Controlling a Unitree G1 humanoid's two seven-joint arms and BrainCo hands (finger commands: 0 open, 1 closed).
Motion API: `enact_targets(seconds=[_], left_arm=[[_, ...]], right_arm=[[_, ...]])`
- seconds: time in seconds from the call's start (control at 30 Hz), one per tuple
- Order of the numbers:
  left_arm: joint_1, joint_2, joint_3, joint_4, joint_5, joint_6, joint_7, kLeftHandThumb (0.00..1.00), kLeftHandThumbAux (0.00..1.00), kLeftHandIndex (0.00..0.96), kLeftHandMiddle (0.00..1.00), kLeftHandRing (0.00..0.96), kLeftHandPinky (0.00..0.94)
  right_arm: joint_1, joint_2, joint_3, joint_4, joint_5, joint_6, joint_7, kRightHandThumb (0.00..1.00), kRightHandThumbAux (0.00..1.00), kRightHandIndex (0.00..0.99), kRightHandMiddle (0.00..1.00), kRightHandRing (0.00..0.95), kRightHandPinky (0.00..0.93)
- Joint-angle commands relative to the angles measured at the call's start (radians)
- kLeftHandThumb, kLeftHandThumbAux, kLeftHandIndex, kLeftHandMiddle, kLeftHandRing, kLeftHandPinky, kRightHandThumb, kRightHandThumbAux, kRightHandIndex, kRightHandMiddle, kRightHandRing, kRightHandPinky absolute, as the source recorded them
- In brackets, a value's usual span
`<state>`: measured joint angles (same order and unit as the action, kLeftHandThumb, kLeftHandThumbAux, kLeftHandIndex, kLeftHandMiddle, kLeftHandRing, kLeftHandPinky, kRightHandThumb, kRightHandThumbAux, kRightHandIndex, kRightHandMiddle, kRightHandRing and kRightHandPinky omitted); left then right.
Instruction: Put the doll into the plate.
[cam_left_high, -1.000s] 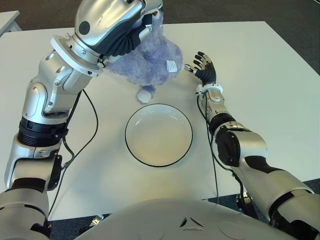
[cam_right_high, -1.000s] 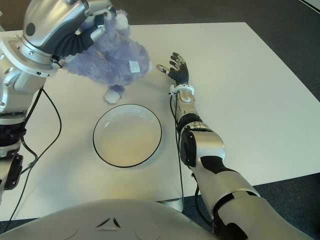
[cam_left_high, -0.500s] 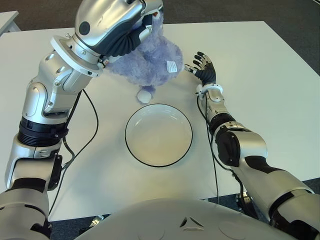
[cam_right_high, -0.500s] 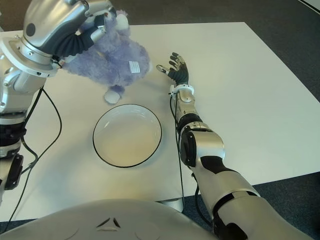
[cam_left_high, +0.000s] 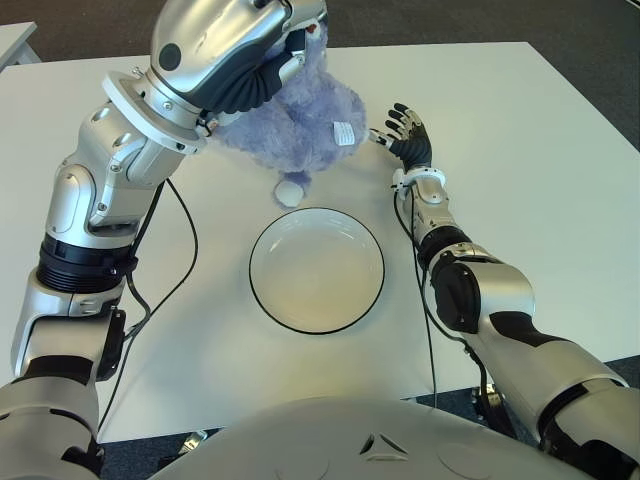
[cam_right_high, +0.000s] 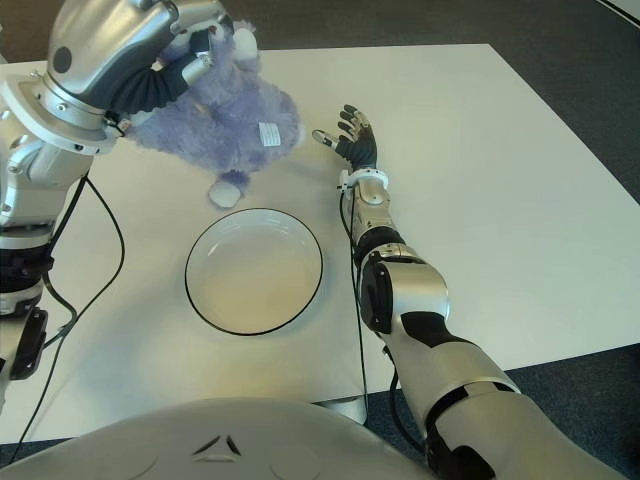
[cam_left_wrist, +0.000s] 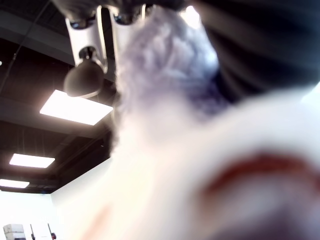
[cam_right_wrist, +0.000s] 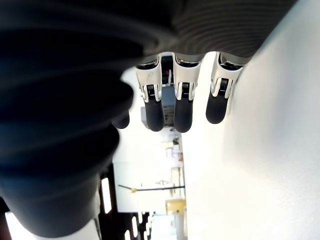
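On the white table (cam_left_high: 520, 140), the doll (cam_left_high: 300, 115) is gripped by the left hand (cam_left_high: 262, 60) beyond the plate (cam_left_high: 317, 269); it should be carried nearer, centred, then released. The right hand (cam_left_high: 408, 135), fingers spread and empty, shows right of the doll.

Both arms wear glossy silver shells with black joint bands. A thin black cable (cam_left_high: 178, 262) hangs along the left arm. The right hand (cam_left_high: 406, 133) has dark fingers (cam_right_wrist: 182, 105) on silver knuckles.

The doll (cam_left_high: 300, 120) hangs behind the plate (cam_left_high: 317, 270), left of the right hand (cam_left_high: 405, 135).
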<state>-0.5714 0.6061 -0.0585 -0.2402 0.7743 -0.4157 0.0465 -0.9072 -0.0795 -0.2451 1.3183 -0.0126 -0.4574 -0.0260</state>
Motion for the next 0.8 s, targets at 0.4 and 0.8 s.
enact_targets(seconds=[0.4, 0.8], left_arm=[[-0.002, -0.007, 0.002, 0.009, 0.001, -0.003, 0.004, 0.710, 0.708, 0.428, 0.688, 0.712, 0.758], [-0.002, -0.007, 0.003, 0.011, 0.001, -0.005, 0.004, 0.710, 0.708, 0.428, 0.688, 0.712, 0.758]], right_arm=[[0.012, 0.007, 0.000, 0.019, -0.001, 0.031, 0.001, 0.000, 0.883, 0.134, 0.149, 0.131, 0.136], [0.012, 0.007, 0.000, 0.019, -0.001, 0.031, 0.000, 0.000, 0.883, 0.134, 0.149, 0.131, 0.136]])
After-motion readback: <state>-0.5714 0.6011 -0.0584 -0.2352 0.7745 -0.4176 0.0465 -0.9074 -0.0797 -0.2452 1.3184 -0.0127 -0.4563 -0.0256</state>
